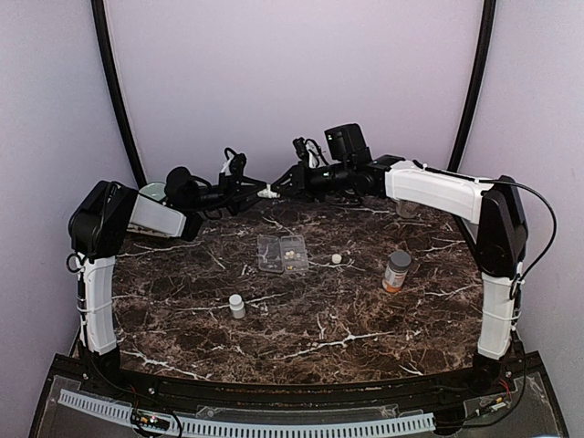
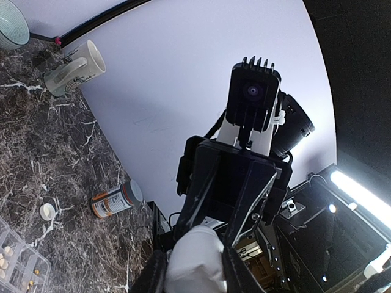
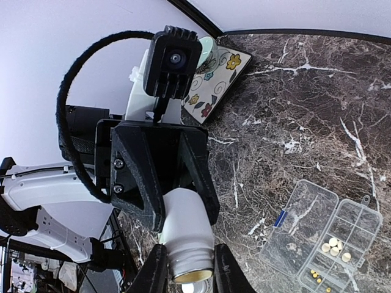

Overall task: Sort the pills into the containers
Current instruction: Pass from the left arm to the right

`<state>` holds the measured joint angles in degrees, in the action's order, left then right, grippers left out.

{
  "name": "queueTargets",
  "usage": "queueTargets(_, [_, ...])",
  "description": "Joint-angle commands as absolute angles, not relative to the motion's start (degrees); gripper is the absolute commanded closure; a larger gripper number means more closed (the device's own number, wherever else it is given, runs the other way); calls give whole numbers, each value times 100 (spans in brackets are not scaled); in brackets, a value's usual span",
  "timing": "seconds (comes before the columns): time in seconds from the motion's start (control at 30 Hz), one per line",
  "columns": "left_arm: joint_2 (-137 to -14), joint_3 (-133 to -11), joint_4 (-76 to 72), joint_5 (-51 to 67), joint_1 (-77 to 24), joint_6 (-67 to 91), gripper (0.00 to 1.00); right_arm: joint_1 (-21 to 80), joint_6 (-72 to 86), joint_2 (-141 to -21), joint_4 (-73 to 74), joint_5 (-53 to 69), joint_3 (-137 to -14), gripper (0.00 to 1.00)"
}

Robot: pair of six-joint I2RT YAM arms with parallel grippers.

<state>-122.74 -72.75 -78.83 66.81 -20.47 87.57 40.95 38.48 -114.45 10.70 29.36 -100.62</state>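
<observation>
- One clear pill box (image 3: 361, 220) lies mid-table on the dark marble table (image 1: 319, 333), with its lid swung open flat beside it.
- About five pills (image 3: 333, 246) sit together in one compartment; they are round, pale cream and tiny. Some smaller yellowish bits lie in a neighbouring compartment.
- There are two small white bottles. One stands capped on the near side of the table (image 1: 236, 306), and the other (image 3: 185, 215) is held in the air over the far side, between the two arms.
- One orange bottle (image 1: 396, 271) with a grey cap stands to the right of the box, and one loose white cap (image 1: 337, 259) lies between them.
- One mug (image 2: 73, 68) and one bowl (image 2: 12, 24) stand at the far edge.
- The left gripper (image 2: 194, 271) is narrowed onto the raised bottle's white body and pinches it from both sides.
- The right gripper (image 3: 189, 261) is drawn in tight, its fingers (image 3: 154, 268) pressed against the bottle's bare threaded neck. The open mouth faces that wrist's camera.
</observation>
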Motion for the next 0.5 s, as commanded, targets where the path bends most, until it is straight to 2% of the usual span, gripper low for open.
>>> queueTargets(0.0, [-12253, -7401, -8119, 6593, -2065, 8719, 100, 4225, 3918, -11501, 1003, 3123, -10218, 74])
queueTargets(0.1, [-12257, -7387, -8141, 6576, -2070, 8735, 100, 4242, 3922, -11496, 997, 3135, -10213, 65])
queueTargets(0.27, [-12258, -7391, -8157, 6572, -2071, 8731, 100, 4258, 3911, -11492, 1031, 3109, -10190, 63])
queueTargets(0.37, [-12260, -7375, -8168, 6579, -2073, 8739, 100, 4263, 3920, -11492, 1022, 3102, -10193, 65])
queueTargets(0.47, [-12258, -7357, -8184, 6574, -2074, 8739, 100, 4271, 3903, -11521, 1081, 3103, -10259, 73])
